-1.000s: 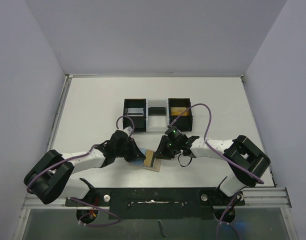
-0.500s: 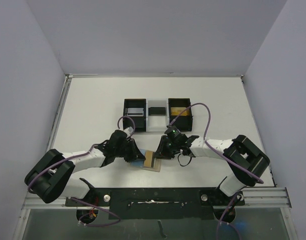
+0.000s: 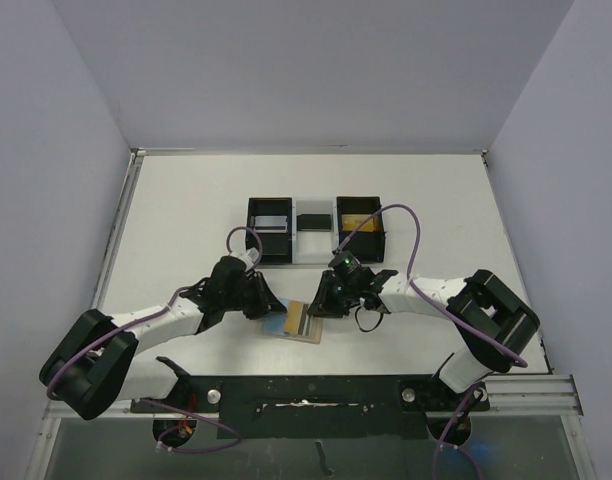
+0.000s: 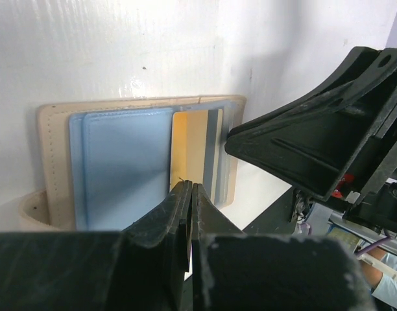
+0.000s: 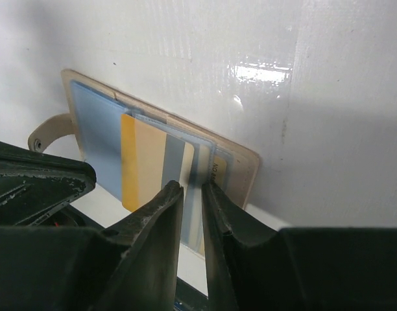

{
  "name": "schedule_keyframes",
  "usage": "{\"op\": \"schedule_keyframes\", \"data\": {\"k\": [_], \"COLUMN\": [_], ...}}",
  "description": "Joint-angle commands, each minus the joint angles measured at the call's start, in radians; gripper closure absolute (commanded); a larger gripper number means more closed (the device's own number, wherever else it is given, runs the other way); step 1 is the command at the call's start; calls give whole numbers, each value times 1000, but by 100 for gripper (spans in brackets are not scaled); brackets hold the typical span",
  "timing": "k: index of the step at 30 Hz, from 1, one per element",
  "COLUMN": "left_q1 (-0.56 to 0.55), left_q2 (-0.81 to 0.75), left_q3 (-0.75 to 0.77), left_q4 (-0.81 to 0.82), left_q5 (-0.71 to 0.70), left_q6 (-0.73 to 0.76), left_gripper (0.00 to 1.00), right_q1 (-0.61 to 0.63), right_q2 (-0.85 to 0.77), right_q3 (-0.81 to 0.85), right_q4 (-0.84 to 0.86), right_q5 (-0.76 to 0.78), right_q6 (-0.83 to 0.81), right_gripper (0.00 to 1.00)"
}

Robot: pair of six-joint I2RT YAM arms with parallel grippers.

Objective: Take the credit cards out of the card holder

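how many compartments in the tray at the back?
3 in the tray, side by side: left compartment black, middle compartment white, right compartment black. None looks hidden.

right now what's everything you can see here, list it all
table: one, white, under everything
tray: one, black ends and white middle, far centre
flat items in tray: three, pale, dark, yellow, one per compartment; too small to name
card holder: one, tan with blue lining, near centre
credit cards: at least two, yellow-cream with grey stripe and pale blue-grey, in the card holder
cables: two, purple, looping above the grippers
left gripper: one, black, shut, tips at the cards' edge
right gripper: one, black, narrow gap between jaws, over the cards
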Motion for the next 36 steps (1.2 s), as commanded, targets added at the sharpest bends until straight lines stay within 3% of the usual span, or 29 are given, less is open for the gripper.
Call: {"op": "schedule_keyframes", "data": {"k": [1,8,17,23,36], "left_q1": [12,13,11,9,2], "left_q2": [-11,16,18,39,119], "left_q3": [-7,-8,-12,-28,-63], "left_q4": [24,52,48,56,127], "left_q5": [7,23,23,34,67], "left_q6": [23,16,19,19,14], "left_gripper": [100,100,71,66,65], "right_q1": [0,6,27,32,32], "right_q2": [1,-73,-29,19,24], "right_q3": [35,97,43,-10,-29], "right_q4": [-48,-60,65,47,-1], "right_q5": [33,20,-66,-40,6], "right_q6": [-53,-102,5,70,78], "right_gripper": [79,74,74,75,75]}}
